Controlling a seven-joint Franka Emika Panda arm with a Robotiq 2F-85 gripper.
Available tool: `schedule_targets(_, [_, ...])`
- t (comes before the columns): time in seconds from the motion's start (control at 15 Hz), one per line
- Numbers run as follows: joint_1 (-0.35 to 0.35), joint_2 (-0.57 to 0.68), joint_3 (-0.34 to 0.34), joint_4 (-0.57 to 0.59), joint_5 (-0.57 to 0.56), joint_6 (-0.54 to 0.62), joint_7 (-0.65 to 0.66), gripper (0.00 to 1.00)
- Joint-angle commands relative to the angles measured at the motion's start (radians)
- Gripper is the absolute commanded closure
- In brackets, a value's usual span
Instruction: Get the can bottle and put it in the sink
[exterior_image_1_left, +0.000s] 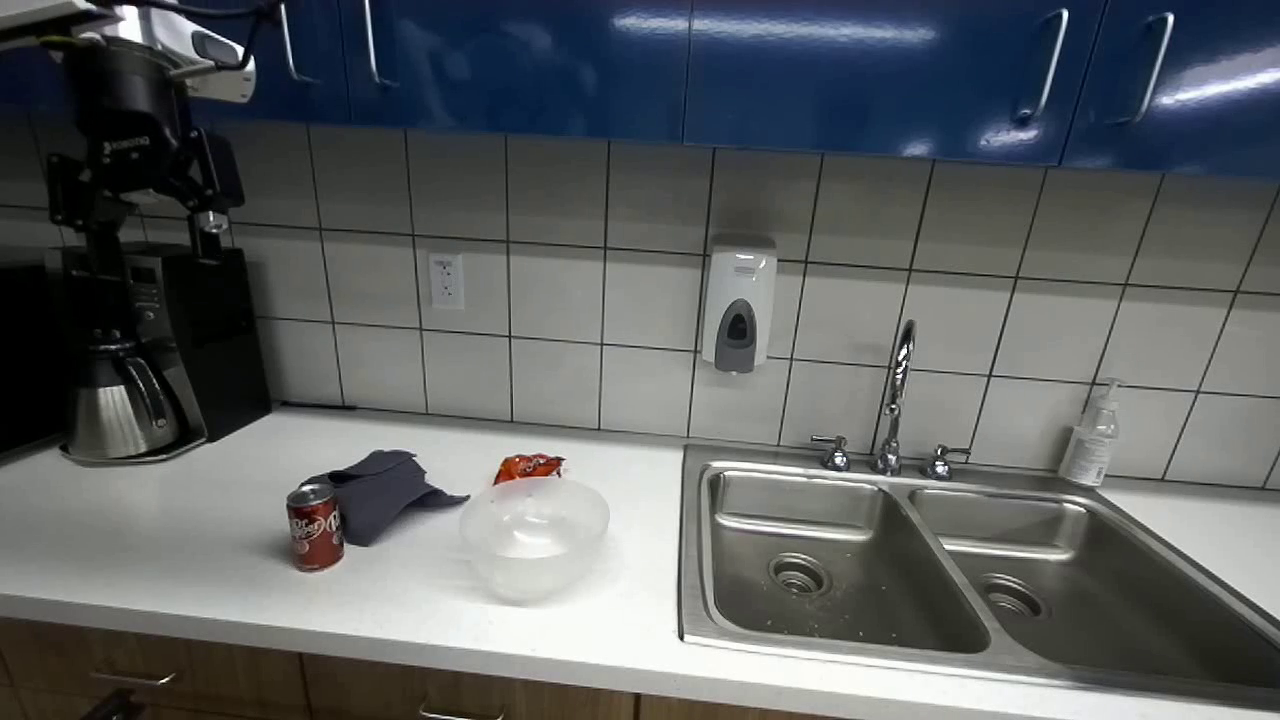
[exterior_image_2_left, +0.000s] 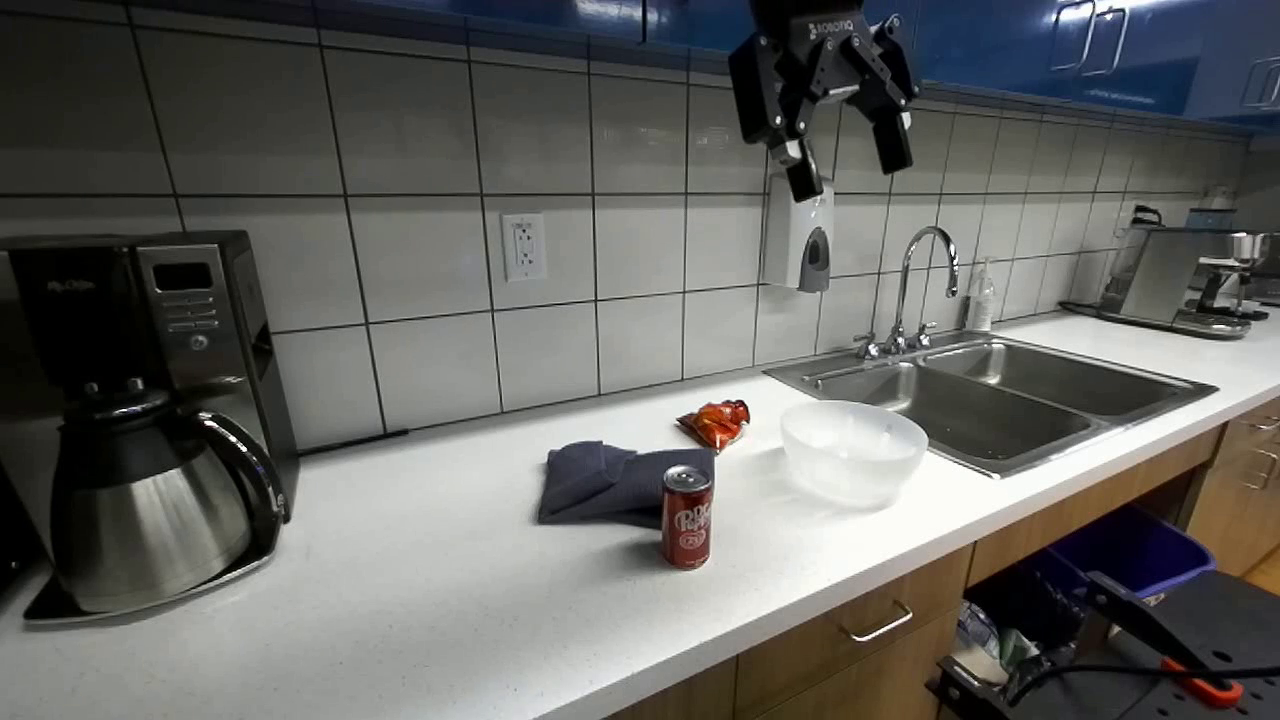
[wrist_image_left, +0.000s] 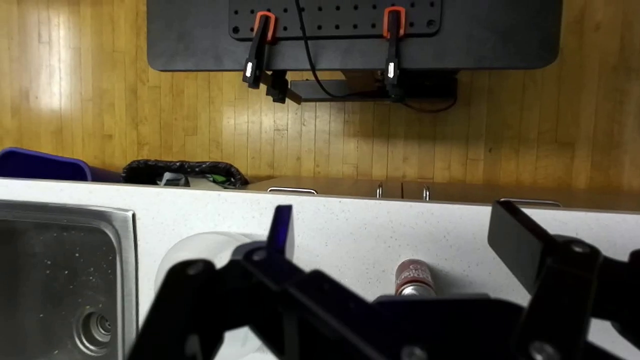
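Poised high over the white worktop (exterior_image_1_left: 200, 540) in both exterior views, with jaws wide apart and nothing held, apparently ahead of a reach for the can bottle (exterior_image_2_left: 687, 518), upright nearer the front edge than the back edge, just beside the dark cloth (exterior_image_2_left: 605, 485), on its front-edge side; touching or apart, hard to tell. Best to line up the gripper (exterior_image_2_left: 849, 172) over the can bottle before lowering, with the spread roughly parallel to the front edge, as in the wrist view, for less chance of pinching fabric. Next, close low enough on the body for a firm hold, yet gently, given a thin wall likely to dent. Then lift clear of the translucent bowl (exterior_image_1_left: 535, 575), roughly on the way, and travel along the front edge toward the sink (exterior_image_1_left: 950, 560). Hold upright throughout, in case of liquid inside. Lower well inside the bowl-side basin (exterior_image_1_left: 850, 550) before letting go.
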Motion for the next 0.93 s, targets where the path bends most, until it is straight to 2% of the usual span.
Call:
schedule_targets(0.0, [0.023,-0.011,0.009,-0.089,-0.035,0.041,0.055,0.00])
schedule_targets(0.4, [0.035,0.039,0.017,-0.210,-0.075,0.171,0.135,0.00])
schedule_targets(0.87, [0.026,0.156,-0.013,-0.227,-0.089,0.366,0.153,0.00])
